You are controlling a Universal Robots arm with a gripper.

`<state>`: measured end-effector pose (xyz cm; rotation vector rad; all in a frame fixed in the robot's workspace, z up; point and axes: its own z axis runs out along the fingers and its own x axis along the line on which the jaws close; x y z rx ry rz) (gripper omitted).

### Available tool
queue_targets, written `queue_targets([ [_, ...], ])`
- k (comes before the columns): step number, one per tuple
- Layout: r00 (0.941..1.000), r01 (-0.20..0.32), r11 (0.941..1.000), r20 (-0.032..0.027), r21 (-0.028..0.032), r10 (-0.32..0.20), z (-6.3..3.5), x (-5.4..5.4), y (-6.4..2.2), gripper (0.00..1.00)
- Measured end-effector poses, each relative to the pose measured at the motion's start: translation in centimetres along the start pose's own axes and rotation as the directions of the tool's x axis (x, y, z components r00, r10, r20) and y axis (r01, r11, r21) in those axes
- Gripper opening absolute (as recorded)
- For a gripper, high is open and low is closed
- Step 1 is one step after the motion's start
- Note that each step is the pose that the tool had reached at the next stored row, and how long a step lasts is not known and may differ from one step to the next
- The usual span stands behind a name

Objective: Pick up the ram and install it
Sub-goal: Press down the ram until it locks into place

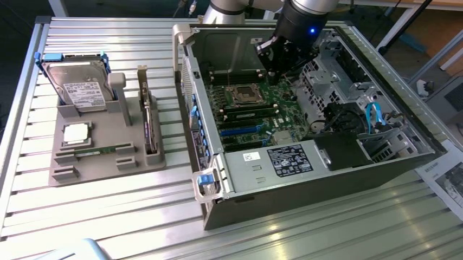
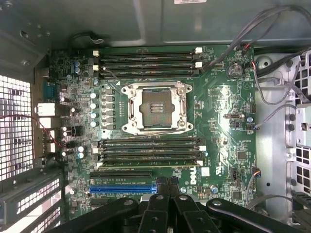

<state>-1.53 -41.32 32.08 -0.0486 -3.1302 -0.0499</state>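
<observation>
- Black jointed linkage of the tool (image 2: 168,187) lies closest to the wrist camera. Whether it is clenched, released or carrying anything cannot be told.
- In the exterior view the tool (image 1: 281,73) is seen lowered inside the open black tower computer case (image 1: 405,157), poised above the green motherboard (image 2: 218,126).
- Directly under the tool, four long dark memory slots (image 2: 150,151) are seen. The empty silver-framed processor socket (image 2: 154,106) lies just beyond them, and a second bank of slots (image 2: 148,63) lies farther off.
- A pale green edge is noted along the slot of the near bank closest to the tool. Whether a stick is seated there cannot be told.
- One thin green ram stick (image 1: 96,152) is seen well apart from the tool. It stands on edge in the grey moulded parts holder (image 1: 108,168) on the slatted metal desk (image 1: 304,238), outside the case.
- The installing end of the work is judged to be in hand, since the tool is held over the slots, not over the holder.
- Seating is judged to call for the stick being lined up true along one slot and its notch matched. A straight, even press would be needed, with the nearby loose grey cables (image 2: 272,92) avoided.
</observation>
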Motion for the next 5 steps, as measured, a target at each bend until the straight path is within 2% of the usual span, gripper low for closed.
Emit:
queue_targets([
  [5,1.0,0.0,1.0,0.0,0.0,0.0,0.0,0.0,0.0,0.1],
])
